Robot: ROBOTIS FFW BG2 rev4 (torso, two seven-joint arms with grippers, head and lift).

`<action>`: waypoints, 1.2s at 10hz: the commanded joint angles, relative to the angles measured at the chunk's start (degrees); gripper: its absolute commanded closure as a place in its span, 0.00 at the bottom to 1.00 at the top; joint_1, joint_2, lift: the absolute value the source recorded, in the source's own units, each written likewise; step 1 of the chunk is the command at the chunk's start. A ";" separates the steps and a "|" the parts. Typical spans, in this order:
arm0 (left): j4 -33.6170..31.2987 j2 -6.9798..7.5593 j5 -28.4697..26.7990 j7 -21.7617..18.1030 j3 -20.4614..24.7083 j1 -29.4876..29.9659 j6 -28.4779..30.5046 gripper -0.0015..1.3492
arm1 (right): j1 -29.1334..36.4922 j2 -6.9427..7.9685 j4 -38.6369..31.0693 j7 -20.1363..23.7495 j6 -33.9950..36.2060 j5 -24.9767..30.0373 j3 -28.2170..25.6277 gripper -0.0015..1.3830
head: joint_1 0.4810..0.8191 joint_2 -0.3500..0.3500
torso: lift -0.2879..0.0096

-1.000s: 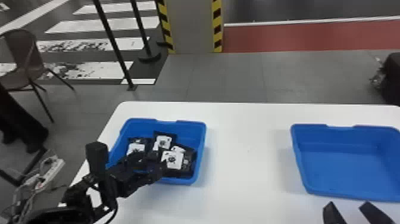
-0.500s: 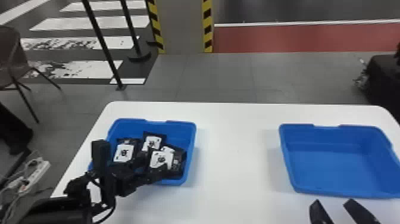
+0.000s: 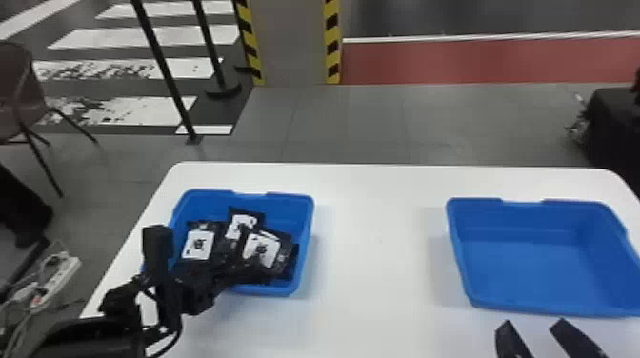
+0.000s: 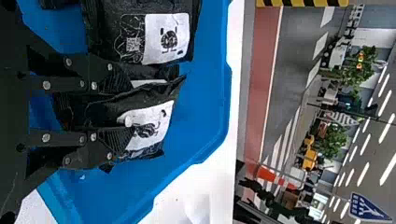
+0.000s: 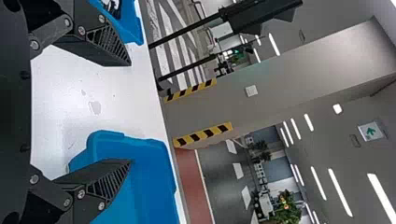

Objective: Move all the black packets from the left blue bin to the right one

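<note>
While a chair stands left on grey floor, black packets lie in the left blue bin on a white table, one lengthwise near-to-far between the left gripper's parted fingers; the right gripper is spread, just near of the right blue bin.

No wording could be read. On one packet, a white label bore a dark cartoon figure beside a square code, and a crumpled packet had a similar label. Behind were a blue sign with a white arrow and a pale sign with a green one.
</note>
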 commanded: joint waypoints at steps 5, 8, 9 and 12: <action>-11.66 -1.57 6.76 -1.52 2.18 7.10 -1.28 0.88 | -0.13 0.09 -0.05 0.04 0.00 -0.11 0.09 0.23 | 0.63 0.68 | 0.60; -20.52 -2.80 13.44 -4.25 2.18 12.58 3.22 0.88 | -3.08 0.00 1.63 3.46 0.00 -1.95 0.88 0.22 | 0.63 0.66 | 0.60; -22.35 -3.07 14.14 -4.42 1.82 13.43 4.07 0.88 | -5.05 0.00 3.32 5.75 0.28 -2.83 1.23 0.22 | 0.63 0.65 | 0.60; -22.49 -3.24 16.95 -4.51 -3.89 12.30 5.33 0.88 | -11.24 -0.18 5.99 13.22 7.17 -5.03 3.16 0.22 | 0.63 0.64 | 0.60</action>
